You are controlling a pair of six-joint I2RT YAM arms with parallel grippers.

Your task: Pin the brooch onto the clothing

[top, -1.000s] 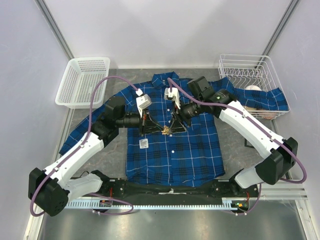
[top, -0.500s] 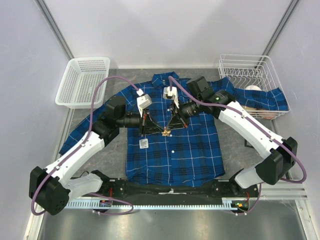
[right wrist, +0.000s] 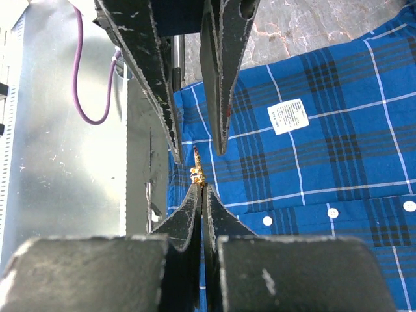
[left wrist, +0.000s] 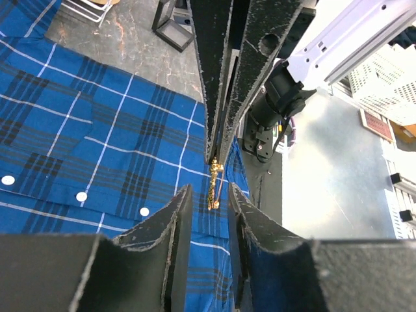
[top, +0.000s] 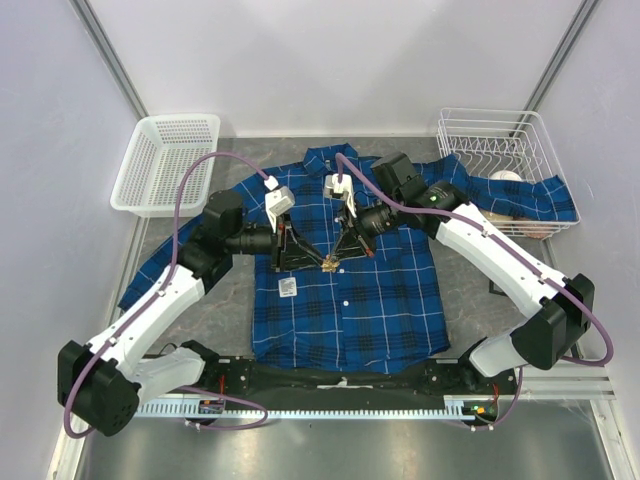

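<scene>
The clothing (top: pixel 350 310), a blue plaid shirt, lies spread flat on the table. The tiny gold brooch (top: pixel 328 265) hangs well above its chest. My right gripper (top: pixel 334 258) comes in from the right and is shut on the brooch's end (right wrist: pixel 196 172), its jaws pressed together (right wrist: pixel 201 187). My left gripper (top: pixel 318 262) faces it from the left. Its jaws stand apart on either side of the brooch (left wrist: pixel 214 185) without touching it, so the left gripper (left wrist: pixel 209 188) is open. The right gripper's fingers (left wrist: pixel 221 97) reach down from the top of the left wrist view.
A white square tag (top: pixel 288 287) is on the shirt's left chest. A white plastic basket (top: pixel 165 160) stands at the back left. A wire rack (top: pixel 495 145) stands at the back right, with the shirt's right sleeve (top: pixel 545 200) lying over its front.
The brooch changed hands: my right gripper closed on it, then my left gripper let go, opened and drew back slightly to the left.
</scene>
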